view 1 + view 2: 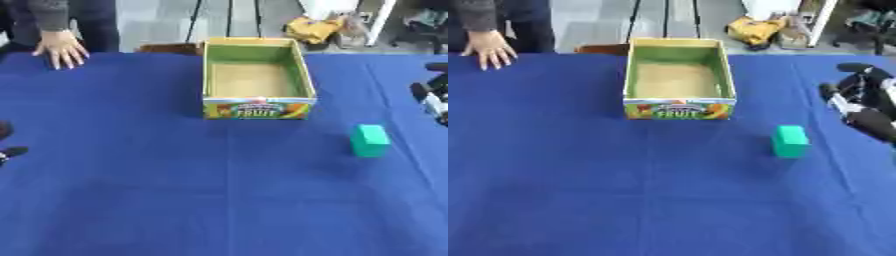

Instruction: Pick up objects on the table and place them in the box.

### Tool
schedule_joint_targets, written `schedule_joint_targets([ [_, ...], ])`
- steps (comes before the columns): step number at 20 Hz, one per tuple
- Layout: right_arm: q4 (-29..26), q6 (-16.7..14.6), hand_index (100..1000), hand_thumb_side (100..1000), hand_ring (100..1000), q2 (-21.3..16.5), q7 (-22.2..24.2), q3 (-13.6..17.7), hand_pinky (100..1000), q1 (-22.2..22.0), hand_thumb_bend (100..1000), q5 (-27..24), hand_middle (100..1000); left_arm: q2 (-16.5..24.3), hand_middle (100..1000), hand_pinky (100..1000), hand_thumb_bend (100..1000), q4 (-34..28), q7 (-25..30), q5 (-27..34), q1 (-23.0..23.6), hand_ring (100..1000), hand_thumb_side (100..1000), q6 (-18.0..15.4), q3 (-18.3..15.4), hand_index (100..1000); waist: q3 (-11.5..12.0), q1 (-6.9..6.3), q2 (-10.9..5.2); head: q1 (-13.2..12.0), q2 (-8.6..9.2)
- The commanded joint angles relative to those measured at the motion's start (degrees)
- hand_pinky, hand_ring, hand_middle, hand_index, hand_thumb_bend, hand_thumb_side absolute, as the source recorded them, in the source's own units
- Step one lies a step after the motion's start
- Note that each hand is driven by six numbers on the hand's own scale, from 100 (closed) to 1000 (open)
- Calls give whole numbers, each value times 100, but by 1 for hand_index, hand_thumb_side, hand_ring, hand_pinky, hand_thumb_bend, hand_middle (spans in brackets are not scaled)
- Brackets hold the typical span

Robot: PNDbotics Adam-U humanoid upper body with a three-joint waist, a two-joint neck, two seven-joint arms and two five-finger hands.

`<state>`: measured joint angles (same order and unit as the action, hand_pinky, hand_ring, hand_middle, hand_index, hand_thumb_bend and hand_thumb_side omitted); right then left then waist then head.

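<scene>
A green block (790, 141) stands on the blue tablecloth, to the right of and a little nearer than the box. The open cardboard fruit box (256, 108) sits at the middle back with a bare brown floor inside. My right hand (859, 97) hangs at the right edge, beyond and to the right of the block, apart from it, with fingers spread and holding nothing. At the left edge only dark fingertips of my left hand (9, 151) show, far from both things.
A person's hand (59, 49) rests flat on the table's far left corner. Beyond the far edge lie a yellow bundle (753, 28) and floor clutter. Blue cloth (175, 200) covers the whole table in front of the box.
</scene>
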<state>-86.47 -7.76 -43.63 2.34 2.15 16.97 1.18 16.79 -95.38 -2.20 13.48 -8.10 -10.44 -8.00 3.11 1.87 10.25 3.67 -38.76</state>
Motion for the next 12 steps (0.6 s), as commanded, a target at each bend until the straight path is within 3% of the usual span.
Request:
schedule_joint_targets([
  [1,204,-42,879,417,595,-683,402,-131,489,239,472,260,630,194,725,662,613,-55,17,-43,-19,843,704,-6,-25,770,9,23,-111,30,-57],
  [5,548,-145,903,307,668,-1111,1017,-414,546,584,505,636,704,224,725,662,614,-44,38,-53,11,843,704,0,-8,770,31,67,-151,26,-100],
  [6,638,-168,903,310,691,-1180,1186,-471,565,671,446,709,719,229,725,662,617,-41,43,-55,17,843,708,1,-5,770,36,74,-161,27,-110],
  [7,725,-187,901,251,709,-1248,1344,-520,579,766,515,820,732,232,725,662,615,-38,47,-55,21,843,704,1,0,770,44,82,-171,32,-122],
  [12,1185,-311,903,154,786,-1407,2085,-779,642,1256,513,1463,794,253,724,661,616,-23,80,-54,36,842,704,7,29,769,101,101,-212,83,-189],
])
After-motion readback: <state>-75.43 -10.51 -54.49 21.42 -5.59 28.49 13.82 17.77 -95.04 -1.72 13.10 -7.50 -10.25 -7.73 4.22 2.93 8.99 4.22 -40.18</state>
